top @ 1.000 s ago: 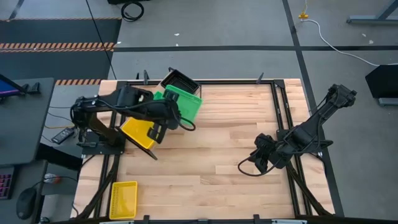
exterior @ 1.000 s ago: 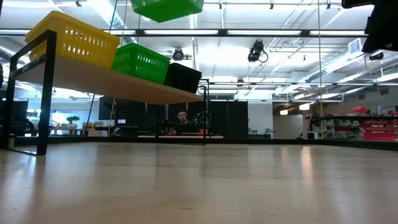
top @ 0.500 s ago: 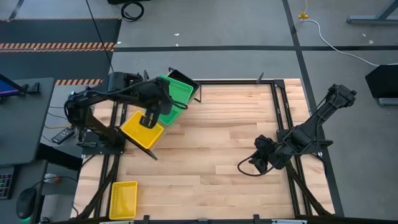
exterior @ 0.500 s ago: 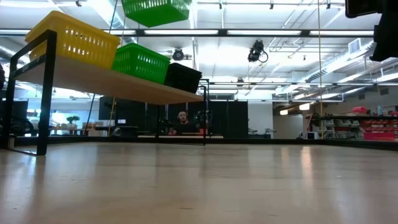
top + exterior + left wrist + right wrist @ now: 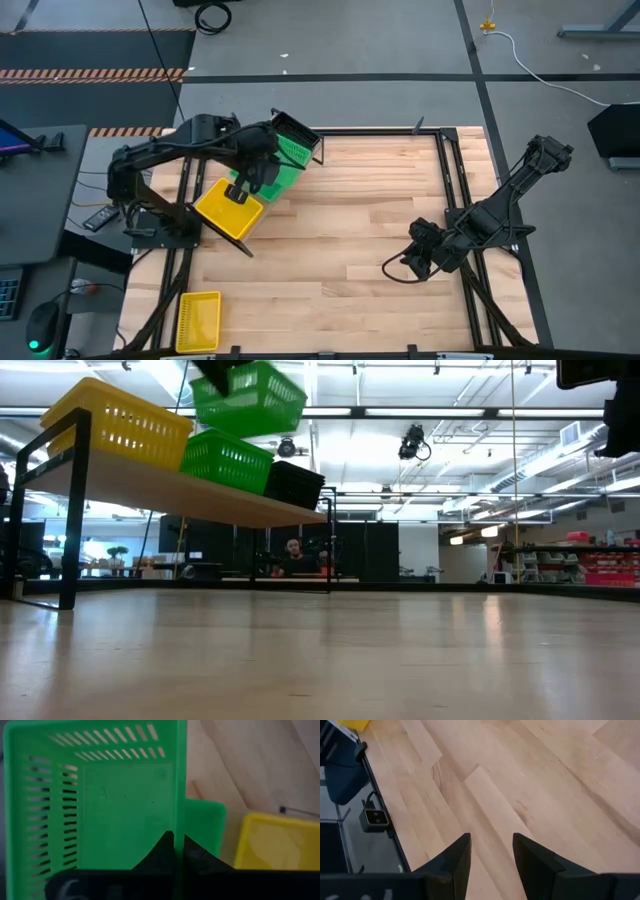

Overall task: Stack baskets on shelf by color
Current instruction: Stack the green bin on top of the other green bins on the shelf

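My left gripper (image 5: pixel 247 180) is shut on a green basket (image 5: pixel 281 163) and holds it in the air over the shelf (image 5: pixel 200 495). On the shelf stand a yellow basket (image 5: pixel 120 422), a second green basket (image 5: pixel 226 460) and a black basket (image 5: pixel 294 483), each on its flat bottom. The held basket (image 5: pixel 250 395) hangs just above the green one on the shelf. Another yellow basket (image 5: pixel 198 320) lies on the table's near left corner. My right gripper (image 5: pixel 491 855) is open, low over the bare tabletop at the right. My left gripper pinches the green basket's side wall at its rim (image 5: pixel 179 815), with one finger inside the basket and one outside. The fingers (image 5: pixel 165 851) come from above. The basket is lifted clear and sits slightly tilted over the green basket (image 5: pixel 206 822) on the shelf.
The shelf stands on black metal legs (image 5: pixel 70 510) along the table's far left side. A black frame rail (image 5: pixel 450 170) runs along the table's right edge. Bare wood (image 5: pixel 350 220) fills the table's middle. A person (image 5: pixel 291 557) sits far behind the table.
My left gripper has moved the green basket a little sideways over the shelf at the far left and lowered it slightly toward the green basket standing there. The basket has tipped slightly on the way down.
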